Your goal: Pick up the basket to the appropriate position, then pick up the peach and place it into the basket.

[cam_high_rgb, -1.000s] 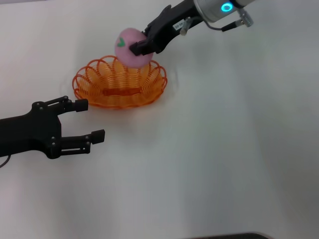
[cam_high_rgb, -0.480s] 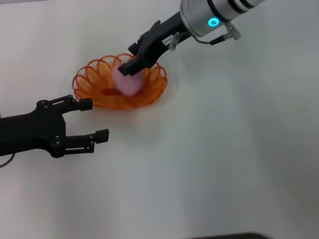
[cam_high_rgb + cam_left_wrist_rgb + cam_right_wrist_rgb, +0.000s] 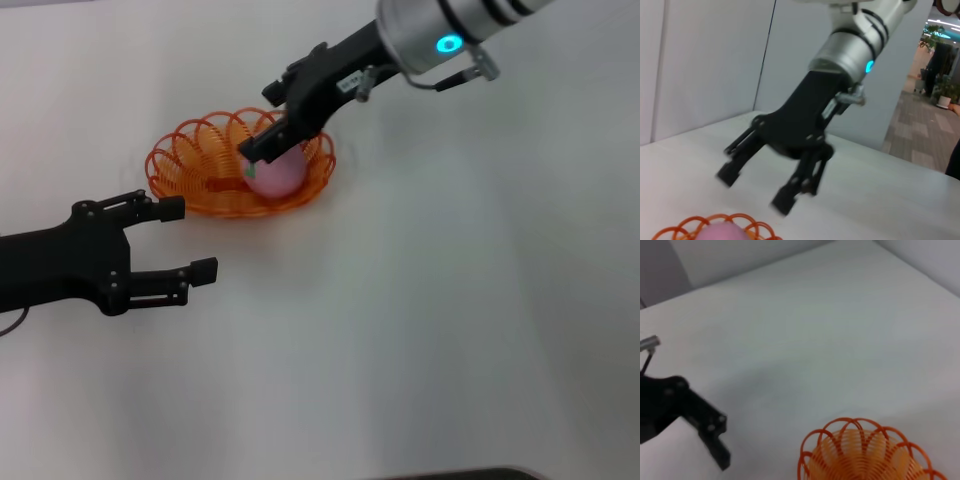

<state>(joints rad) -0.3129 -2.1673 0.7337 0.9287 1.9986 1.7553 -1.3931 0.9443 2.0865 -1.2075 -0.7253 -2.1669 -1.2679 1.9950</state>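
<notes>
The orange wire basket (image 3: pixel 172 168) stands on the white table at the far left. The pink peach (image 3: pixel 280 177) lies inside it, on its right side, green mark facing left. My right gripper (image 3: pixel 265 122) hangs just above the peach with its fingers spread, holding nothing. The left wrist view shows it (image 3: pixel 752 192) open over the peach (image 3: pixel 720 233) and the basket rim (image 3: pixel 680 227). My left gripper (image 3: pixel 185 240) is open and empty on the near left, just short of the basket. The right wrist view shows the basket (image 3: pixel 865 455) and the left gripper's finger (image 3: pixel 712 437).
The white table (image 3: pixel 450 300) stretches bare to the right and front of the basket. Grey wall panels (image 3: pixel 705 60) stand behind the table in the left wrist view.
My right gripper carried the peach down into the basket and opened; the peach now lies in the basket, free of the fingers. My left gripper shifted slightly right, then stayed still.
</notes>
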